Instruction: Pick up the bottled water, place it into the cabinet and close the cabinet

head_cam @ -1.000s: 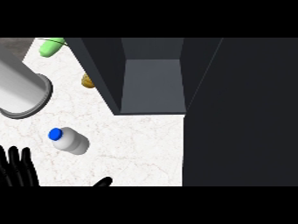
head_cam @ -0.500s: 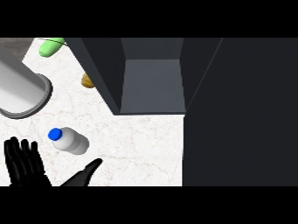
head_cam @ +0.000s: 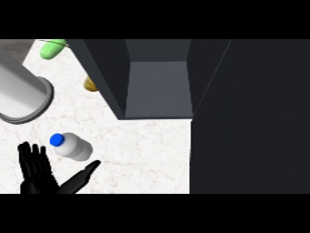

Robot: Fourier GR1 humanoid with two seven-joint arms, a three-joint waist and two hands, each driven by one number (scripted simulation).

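The bottled water (head_cam: 75, 148), white with a blue cap, stands upright on the marble counter at the lower left. My left hand (head_cam: 39, 178) rises from the lower edge just below and left of it, open, with fingers straight up and the thumb spread out under the bottle. No contact with the bottle shows. The dark cabinet (head_cam: 158, 89) stands open at top centre, its grey inside bare. My right hand does not appear.
A thick grey cylinder (head_cam: 13, 91) slants in from the upper left above the bottle. A green object (head_cam: 52, 48) and a small tan object (head_cam: 91, 84) lie by the cabinet's left wall. A tall dark panel (head_cam: 258, 118) fills the right side.
My left hand has come up and to the right from the lower left corner, closing in on the bottle with its thumb spreading out. The bottle has stayed put.
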